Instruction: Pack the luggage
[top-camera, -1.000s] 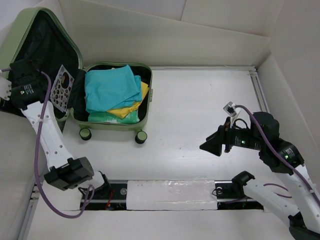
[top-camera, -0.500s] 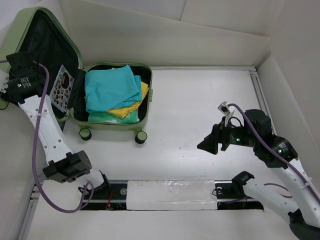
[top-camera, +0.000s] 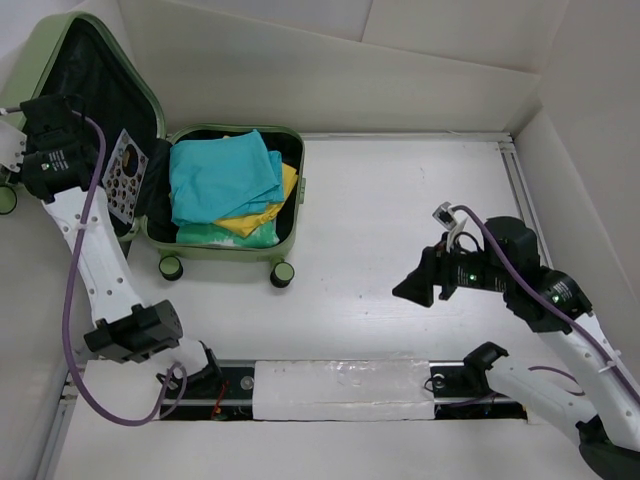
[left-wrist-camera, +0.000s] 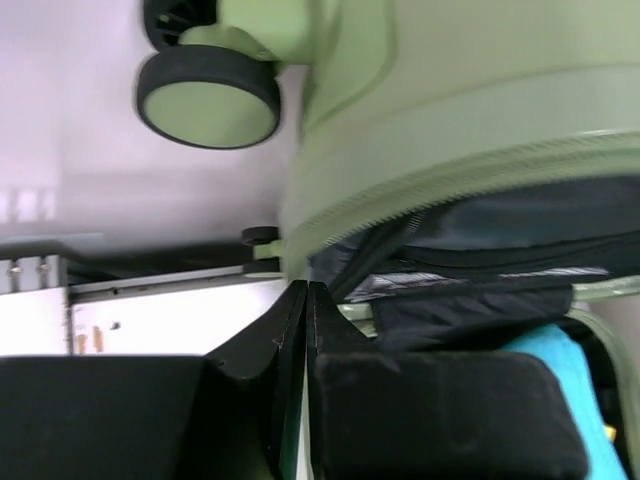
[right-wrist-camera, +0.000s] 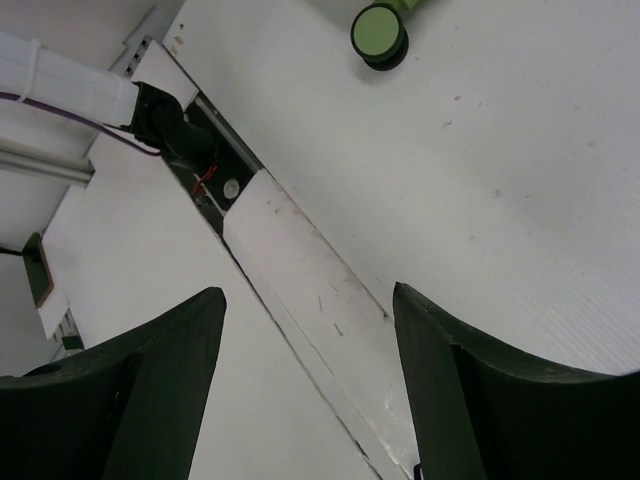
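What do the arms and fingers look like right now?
Left arm and right arm: white links, black joint housings, a purple cable along each. Fingers are black, broad and tapered. A small green light glows on the right wrist.

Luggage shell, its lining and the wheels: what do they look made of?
The luggage shell looks like hard moulded plastic: pale green, smooth, with a faint sheen and rounded corners. The lining seems to be black woven fabric, matte rather than glossy. The wheels look like green plastic hubs with black, probably rubbery, tyres.
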